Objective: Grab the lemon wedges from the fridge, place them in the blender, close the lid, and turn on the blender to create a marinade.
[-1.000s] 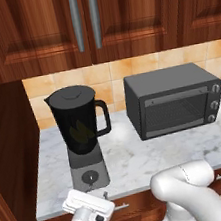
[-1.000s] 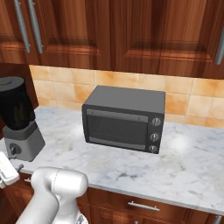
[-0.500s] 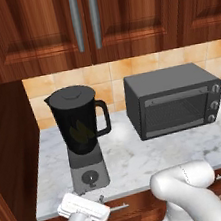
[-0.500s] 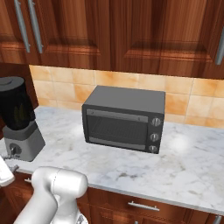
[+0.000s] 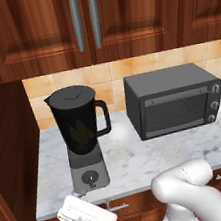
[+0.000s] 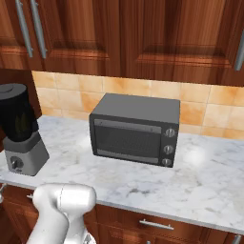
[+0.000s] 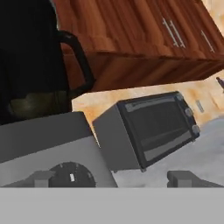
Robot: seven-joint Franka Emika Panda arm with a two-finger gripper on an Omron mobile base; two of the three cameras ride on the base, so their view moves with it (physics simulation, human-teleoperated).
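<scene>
The blender [image 5: 80, 132] stands at the left end of the counter, its dark jar on a grey base with a round knob [image 5: 91, 177]. The lid [image 5: 71, 94] sits on the jar's mouth. Yellow lemon wedges [image 5: 80, 132] show dimly through the jar. My white hand [image 5: 84, 215] hangs just below the counter's front edge, in front of the base. In the hand view my gripper [image 7: 113, 179] is open, its fingertips [image 7: 41, 178] wide apart, and the knob [image 7: 70, 174] lies close ahead between them, nearer the left tip. The fridge is out of view.
A dark grey toaster oven [image 5: 171, 100] stands on the marble counter [image 5: 136, 164] to the right of the blender, also in the right base view [image 6: 133, 128]. Wooden cabinets with metal handles [image 5: 83, 18] hang above. A wooden wall closes the left side.
My hand has slipped slightly lower and to the left in front of the blender's base. The blender, its lid and the toaster oven have not moved.
</scene>
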